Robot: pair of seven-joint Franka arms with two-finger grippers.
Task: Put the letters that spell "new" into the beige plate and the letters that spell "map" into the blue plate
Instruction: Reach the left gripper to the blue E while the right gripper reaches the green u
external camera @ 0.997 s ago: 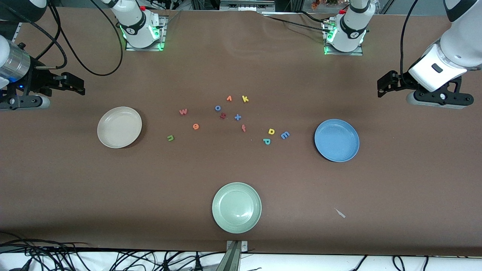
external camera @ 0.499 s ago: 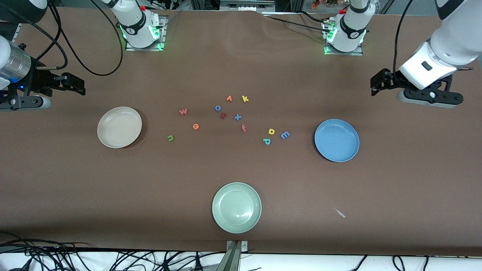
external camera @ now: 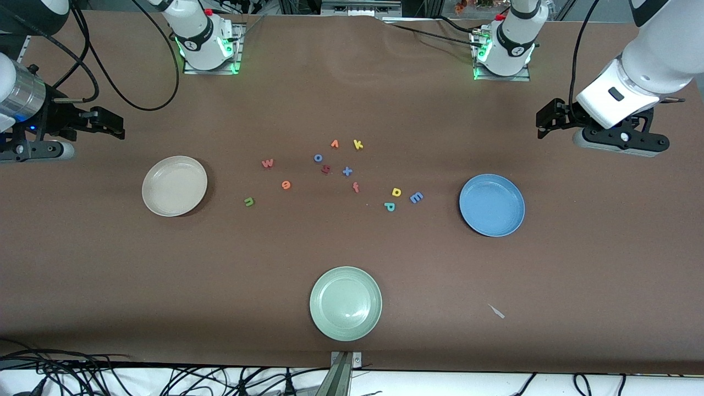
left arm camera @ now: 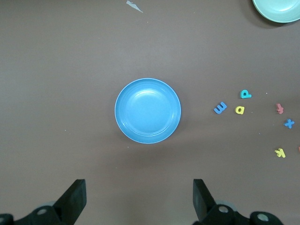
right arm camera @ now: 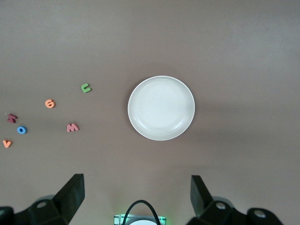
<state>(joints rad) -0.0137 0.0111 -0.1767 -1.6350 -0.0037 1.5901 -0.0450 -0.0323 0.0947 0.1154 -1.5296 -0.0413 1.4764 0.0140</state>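
The beige plate (external camera: 174, 186) (right arm camera: 161, 108) lies toward the right arm's end and the blue plate (external camera: 491, 205) (left arm camera: 147, 110) toward the left arm's end, both with nothing in them. On the cloth between them lie the green n (external camera: 249, 202) (right arm camera: 86, 87), orange 6 (external camera: 285, 185) (right arm camera: 49, 103) and red-pink w (external camera: 267, 163) (right arm camera: 72, 127). Closer to the blue plate are the blue m (external camera: 416, 197) (left arm camera: 220, 107), yellow a (external camera: 396, 192) (left arm camera: 240, 110) and teal p (external camera: 389, 207) (left arm camera: 245, 94). My left gripper (external camera: 542, 118) (left arm camera: 139, 192) hangs open above the table beside the blue plate. My right gripper (external camera: 116, 125) (right arm camera: 136, 185) hangs open beside the beige plate.
A pale green plate (external camera: 345, 303) sits near the front edge. Other letters lie in the middle: a yellow k (external camera: 358, 144), orange v (external camera: 334, 144), blue o (external camera: 318, 158), blue x (external camera: 347, 171), a dark red letter (external camera: 325, 169) and a red f (external camera: 356, 187). A paper scrap (external camera: 497, 311) lies near the front.
My left arm has shifted a little toward the middle of the table and toward the bases. The right arm, plates and letters have not moved.
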